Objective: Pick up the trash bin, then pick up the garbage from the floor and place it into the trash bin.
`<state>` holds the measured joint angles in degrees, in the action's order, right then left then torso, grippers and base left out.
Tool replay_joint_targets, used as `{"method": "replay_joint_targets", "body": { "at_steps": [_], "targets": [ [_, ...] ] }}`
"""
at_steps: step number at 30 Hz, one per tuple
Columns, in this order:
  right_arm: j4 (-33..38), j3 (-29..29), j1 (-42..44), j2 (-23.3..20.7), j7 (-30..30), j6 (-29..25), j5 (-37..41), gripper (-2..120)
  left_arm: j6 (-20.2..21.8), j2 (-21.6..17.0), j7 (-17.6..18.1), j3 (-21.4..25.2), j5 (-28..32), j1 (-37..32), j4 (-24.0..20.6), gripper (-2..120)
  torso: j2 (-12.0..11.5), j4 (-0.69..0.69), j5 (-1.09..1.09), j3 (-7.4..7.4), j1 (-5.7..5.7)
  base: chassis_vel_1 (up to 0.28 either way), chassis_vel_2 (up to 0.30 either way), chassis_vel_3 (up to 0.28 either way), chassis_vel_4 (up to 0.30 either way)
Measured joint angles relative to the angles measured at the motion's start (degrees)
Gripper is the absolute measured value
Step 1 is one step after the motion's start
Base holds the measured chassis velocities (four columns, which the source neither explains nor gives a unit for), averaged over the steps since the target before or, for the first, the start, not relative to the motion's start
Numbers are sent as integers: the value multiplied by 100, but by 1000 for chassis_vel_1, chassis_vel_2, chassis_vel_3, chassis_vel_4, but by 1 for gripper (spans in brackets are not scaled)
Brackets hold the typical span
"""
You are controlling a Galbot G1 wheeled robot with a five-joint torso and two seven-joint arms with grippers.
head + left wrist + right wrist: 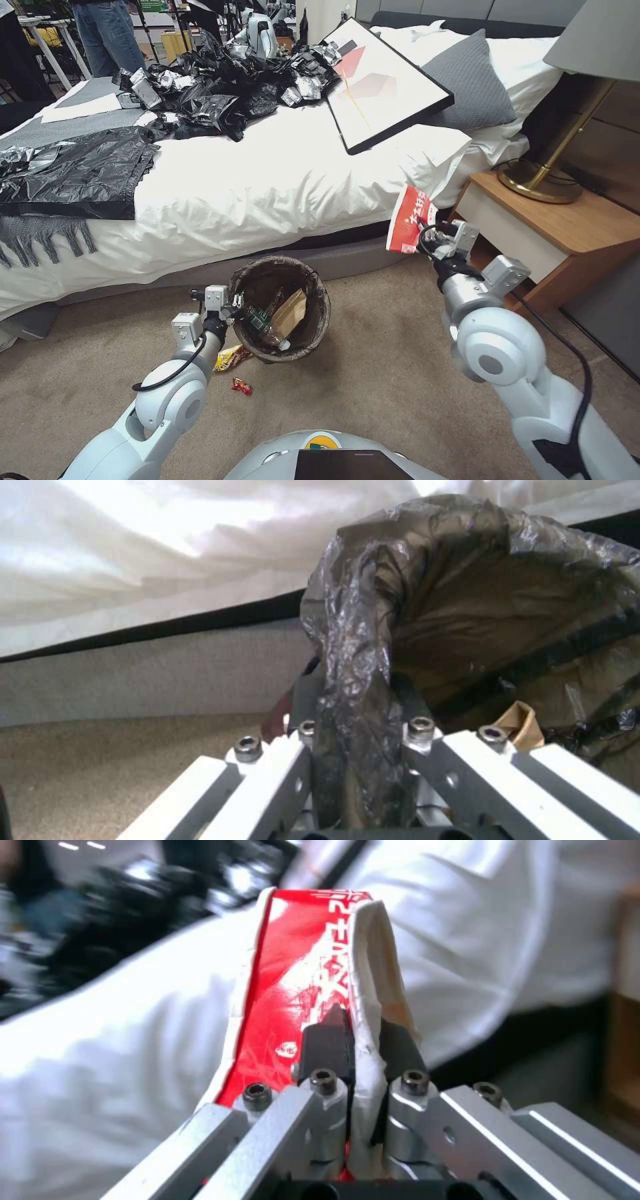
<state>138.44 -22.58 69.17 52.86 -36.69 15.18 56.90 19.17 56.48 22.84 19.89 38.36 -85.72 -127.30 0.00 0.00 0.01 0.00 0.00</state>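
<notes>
Floor: beige carpet (373, 400). Bed (280, 180) with white sheets spans the view, carrying crumpled black plastic bags (220, 93), a grey pillow (470, 83) and a black-framed picture (383, 83) lying tilted. Wooden nightstand (567, 227) beside the bed holds a brass-based lamp (543, 180); behind the bed, what may be tables, unclear.

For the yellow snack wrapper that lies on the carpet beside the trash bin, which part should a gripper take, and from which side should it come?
Judging by its pose, take the yellow snack wrapper at its end away from the trash bin, coming from above. It lies flat on the carpet, so only a pinch on a raised crinkle seems workable, and its other end tucks under the bin's wall. Both grippers are occupied now.
</notes>
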Motion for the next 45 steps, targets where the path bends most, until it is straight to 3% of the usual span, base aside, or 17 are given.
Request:
{"method": "replay_joint_targets", "body": {
  "at_steps": [12,26,32,45],
  "targets": [
    [531,251,-54,-638,954,-366,159,0,16,-38,0,-12,-28,-67,-72,6,0,-1,-1,0,0,0,0,0,0],
    [502,1832,-662,-2051,1538,-582,-65,0,16,-55,-1,-11,-34,-68,-124,6,0,0,-1,0,0,0,0,0,0],
    [494,2448,-946,-2233,1656,-594,-202,0,16,-41,-4,-28,-35,-37,-124,6,0,-1,-1,0,0,0,0,0,0],
    [418,3867,-1955,-2198,1839,-584,-195,0,16,-37,-8,-53,-44,-55,-150,6,0,-1,-1,0,0,0,0,0,0]
  ]
}}
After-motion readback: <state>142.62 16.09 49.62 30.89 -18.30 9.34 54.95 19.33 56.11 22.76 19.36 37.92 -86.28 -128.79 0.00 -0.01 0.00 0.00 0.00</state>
